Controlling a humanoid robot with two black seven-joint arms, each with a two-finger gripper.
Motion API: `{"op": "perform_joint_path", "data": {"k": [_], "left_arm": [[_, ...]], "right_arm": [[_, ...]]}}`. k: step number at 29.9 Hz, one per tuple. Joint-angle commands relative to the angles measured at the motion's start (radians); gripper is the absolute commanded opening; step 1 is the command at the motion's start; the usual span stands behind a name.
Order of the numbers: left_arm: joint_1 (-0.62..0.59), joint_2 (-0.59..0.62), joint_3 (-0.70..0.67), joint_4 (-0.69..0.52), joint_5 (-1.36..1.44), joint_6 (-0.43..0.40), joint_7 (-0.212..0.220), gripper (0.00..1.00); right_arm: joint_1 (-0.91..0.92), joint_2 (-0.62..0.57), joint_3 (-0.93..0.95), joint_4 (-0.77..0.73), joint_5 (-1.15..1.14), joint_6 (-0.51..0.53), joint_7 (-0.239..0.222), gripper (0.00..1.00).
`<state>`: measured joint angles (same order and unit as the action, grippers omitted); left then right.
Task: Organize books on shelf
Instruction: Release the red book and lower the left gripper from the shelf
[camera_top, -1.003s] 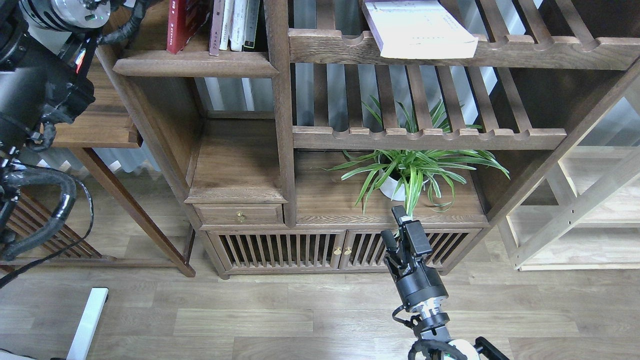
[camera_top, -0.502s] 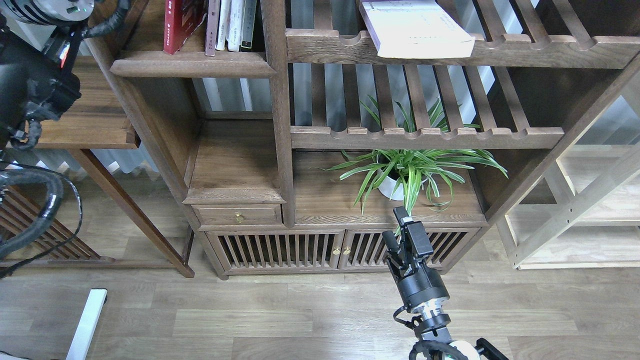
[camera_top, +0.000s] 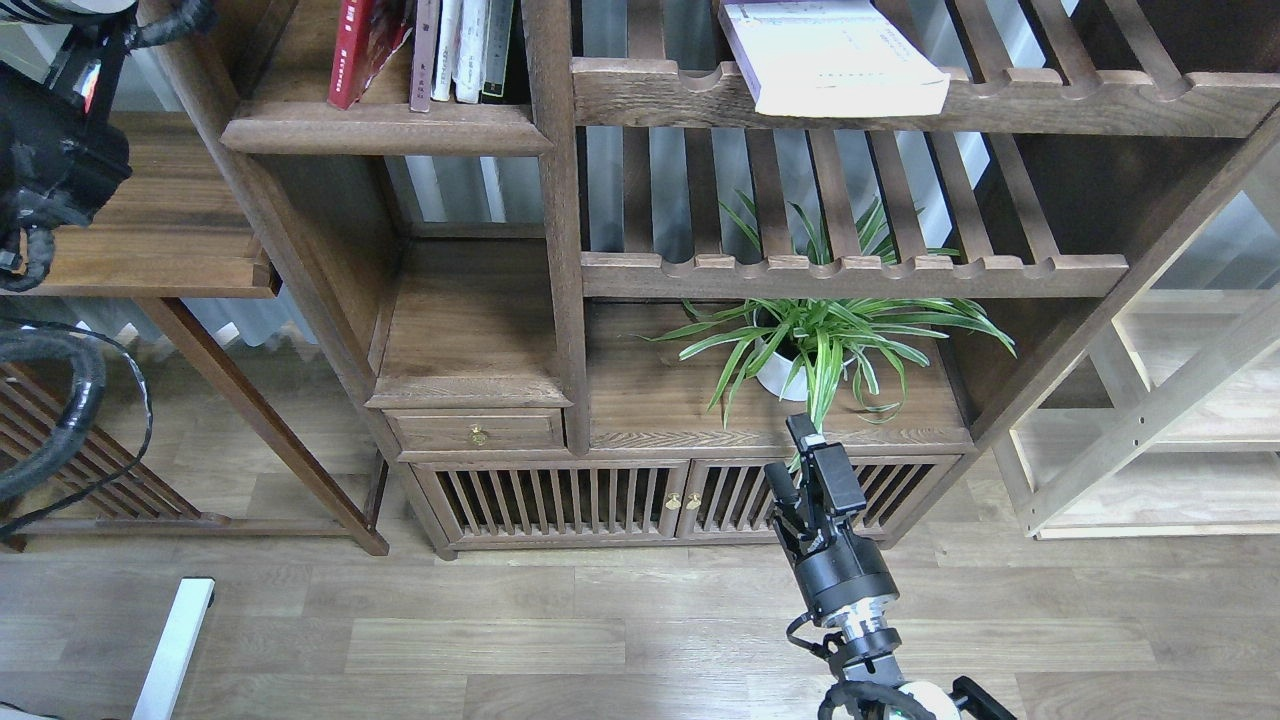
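A red book (camera_top: 352, 50) leans to the right on the dark plank shelf (camera_top: 385, 128) at the top left. A maroon-spined book (camera_top: 426, 50) stands upright beside it. A white book with lavender edges (camera_top: 835, 55) lies flat on the upper slatted shelf, its corner over the front rail. My right gripper (camera_top: 790, 455) is low in front of the cabinet doors, open and empty, far below all the books. Only thick parts of my left arm (camera_top: 55, 150) show at the left edge; its gripper is out of view.
Thin white-spined books (camera_top: 470, 48) stand right of the maroon spine, against the post (camera_top: 555, 220). A potted spider plant (camera_top: 810, 345) sits on the cabinet top just beyond my right gripper. A side table (camera_top: 150, 250) stands at left, a pale shelf frame (camera_top: 1150, 420) at right.
My left arm has moved up and to the left, with less of it in view. The right arm and the other books have not moved, but the red book has tilted to the right.
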<state>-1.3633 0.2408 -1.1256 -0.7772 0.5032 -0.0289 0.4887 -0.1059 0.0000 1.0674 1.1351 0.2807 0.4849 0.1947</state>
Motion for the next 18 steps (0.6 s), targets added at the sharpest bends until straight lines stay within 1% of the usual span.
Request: {"op": "perform_joint_path", "data": {"k": [1, 6, 10, 18], "left_arm": [[0.000, 0.000, -0.002, -0.002, 0.000, -0.002, 0.000, 0.71], [0.006, 0.014, -0.010, -0.042, -0.003, 0.001, 0.000, 0.72], [0.032, 0.038, -0.013, -0.108, -0.052, 0.006, 0.000, 0.72], [0.203, 0.179, -0.031, -0.353, -0.179, 0.033, 0.000, 0.73]], "right_arm": [[0.000, 0.000, 0.005, 0.002, 0.000, 0.000, 0.000, 0.99], [0.003, 0.000, 0.005, 0.012, 0.000, 0.000, 0.000, 0.99], [0.011, 0.000, -0.003, 0.041, 0.000, -0.006, -0.001, 0.99], [0.022, 0.000, -0.006, 0.080, 0.000, -0.015, -0.008, 0.99]]}}
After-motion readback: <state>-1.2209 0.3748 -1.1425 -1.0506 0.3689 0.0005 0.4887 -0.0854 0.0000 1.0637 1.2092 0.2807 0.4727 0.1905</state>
